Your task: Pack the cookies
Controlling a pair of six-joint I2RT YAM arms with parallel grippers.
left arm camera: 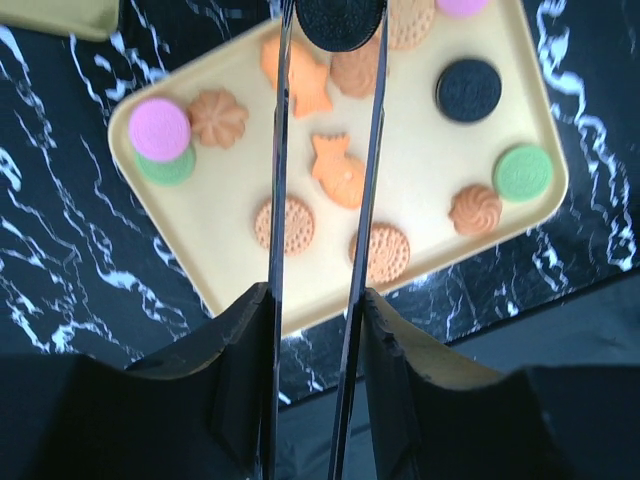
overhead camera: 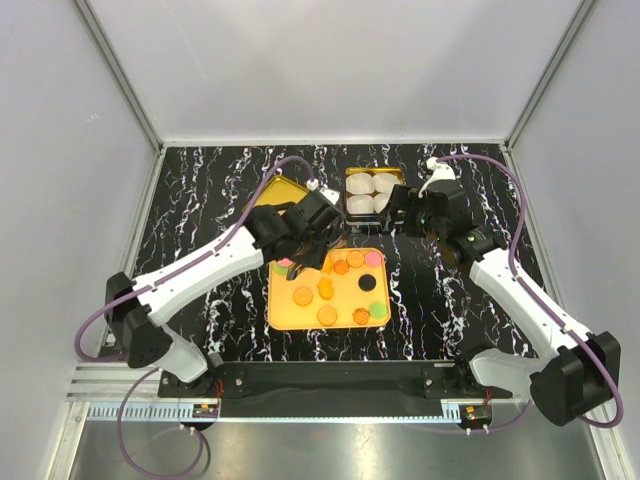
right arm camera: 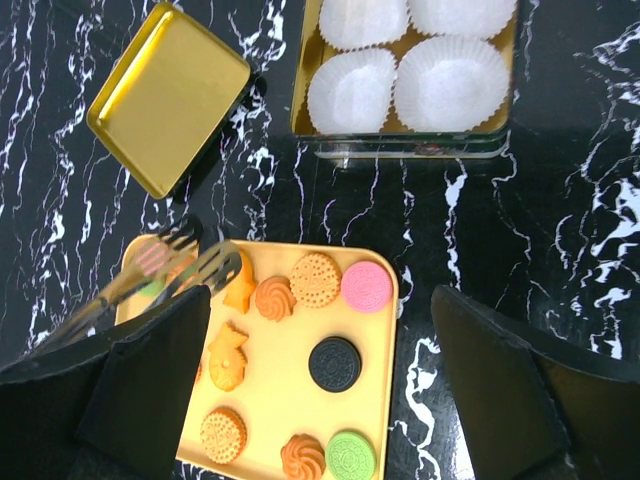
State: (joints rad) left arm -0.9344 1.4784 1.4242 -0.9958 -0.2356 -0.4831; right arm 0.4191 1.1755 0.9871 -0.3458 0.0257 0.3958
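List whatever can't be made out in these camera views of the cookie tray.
Left wrist: black cookie at the tongs' tips, cut off by the top edge; whether it is gripped is unclear.
Left wrist: left green cookie, mostly under a pink cookie.
Right wrist: tongs blurred, hiding what lies at the tray's left corner.
Right wrist: tin cut off by the top edge.
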